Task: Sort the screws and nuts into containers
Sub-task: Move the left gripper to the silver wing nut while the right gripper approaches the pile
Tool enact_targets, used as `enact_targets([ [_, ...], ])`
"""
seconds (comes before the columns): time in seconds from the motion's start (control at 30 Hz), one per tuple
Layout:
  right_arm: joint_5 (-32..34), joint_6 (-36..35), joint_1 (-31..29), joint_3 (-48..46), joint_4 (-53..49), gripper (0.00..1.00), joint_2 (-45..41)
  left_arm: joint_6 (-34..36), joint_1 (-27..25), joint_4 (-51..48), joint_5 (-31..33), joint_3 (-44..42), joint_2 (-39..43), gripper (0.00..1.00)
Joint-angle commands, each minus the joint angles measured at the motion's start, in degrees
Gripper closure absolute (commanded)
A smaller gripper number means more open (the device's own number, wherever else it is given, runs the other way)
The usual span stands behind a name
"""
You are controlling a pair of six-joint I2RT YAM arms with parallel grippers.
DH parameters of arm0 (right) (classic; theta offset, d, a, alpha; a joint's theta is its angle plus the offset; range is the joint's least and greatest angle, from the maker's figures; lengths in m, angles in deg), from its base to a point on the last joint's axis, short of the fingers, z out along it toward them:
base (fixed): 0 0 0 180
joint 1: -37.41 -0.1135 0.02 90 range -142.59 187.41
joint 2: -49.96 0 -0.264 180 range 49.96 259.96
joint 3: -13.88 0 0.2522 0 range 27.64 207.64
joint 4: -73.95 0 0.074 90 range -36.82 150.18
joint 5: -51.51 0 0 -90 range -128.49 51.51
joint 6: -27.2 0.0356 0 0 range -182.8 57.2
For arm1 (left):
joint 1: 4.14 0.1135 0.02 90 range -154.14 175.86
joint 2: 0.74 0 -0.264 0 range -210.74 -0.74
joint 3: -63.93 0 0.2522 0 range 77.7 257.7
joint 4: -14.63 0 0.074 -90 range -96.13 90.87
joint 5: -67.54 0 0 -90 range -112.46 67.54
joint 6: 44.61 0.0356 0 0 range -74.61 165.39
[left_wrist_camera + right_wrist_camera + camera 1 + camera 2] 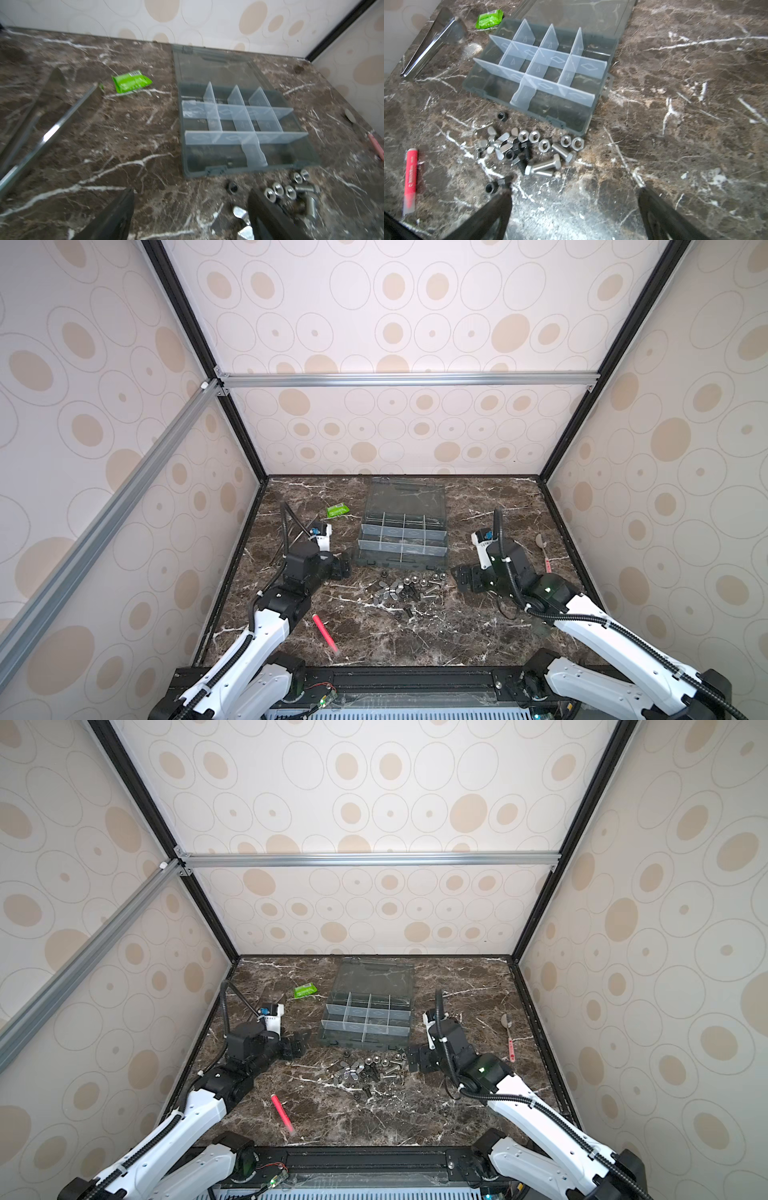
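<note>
Marble table (478, 506): silver, black screws (544, 166), hex and wing nuts (544, 144) heaped near translucent-divided containers (588, 66); left hand (191, 193) apart, right hand (575, 190) apart; pen (411, 174) print blurred.

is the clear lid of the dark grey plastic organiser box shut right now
No, the clear hinged lid lies folded back flat on the brown marble table behind the dark grey plastic organiser box, leaving its divided compartments uncovered.

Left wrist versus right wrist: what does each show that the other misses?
Left wrist only: the spoon with its pink handle. Right wrist only: the pink pen and the black nut nearest the right claw. Both: the organiser box, the green packet, the tweezers and the silver nuts.
</note>
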Motion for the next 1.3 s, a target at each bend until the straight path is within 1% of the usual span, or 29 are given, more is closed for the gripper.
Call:
enact_targets([
  [0.0,4.6,10.0,-4.1,-3.3,-2.0,0.02,-0.3,-2.9,-2.3,-3.2,1.9,-0.8,0.5,0.21],
  [0.07,5.3,12.7,-6.7,-4.8,-1.7,0.02,0.9,-3.8,-2.9,-4.3,2.6,-0.9,-0.2,0.25],
  [0.2,7.7,16.5,-11.9,-5.1,-4.1,0.02,5.4,-4.7,-4.0,-4.5,2.2,-1.6,-1.0,0.27],
  [0.37,9.6,17.7,-16.8,-2.7,-4.8,0.02,11.3,-6.1,-5.7,-4.2,1.1,-2.2,-3.1,0.32],
  [0.63,8.2,17.0,-17.5,0.1,-3.1,0.02,16.0,-6.2,-8.4,-2.1,-1.9,-2.1,-7.8,0.39],
  [0.87,9.7,19.3,-17.5,-0.4,-3.7,0.02,14.9,-4.9,-13.5,-0.3,-2.3,-2.5,-10.3,0.44],
  [1.0,10.1,20.2,-17.5,-1.2,-3.2,0.02,13.4,-4.1,-15.9,-0.2,-1.8,-1.4,-13.5,0.44],
  [1.13,10.8,20.2,-17.5,-1.4,-3.4,0.02,12.5,-3.2,-17.6,0.4,-1.3,-0.1,-17.1,0.46],
  [1.27,10.5,20.2,-17.5,-1.1,-4.4,0.02,12.2,-2.9,-18.8,1.3,-1.1,0.8,-19.8,0.52],
])
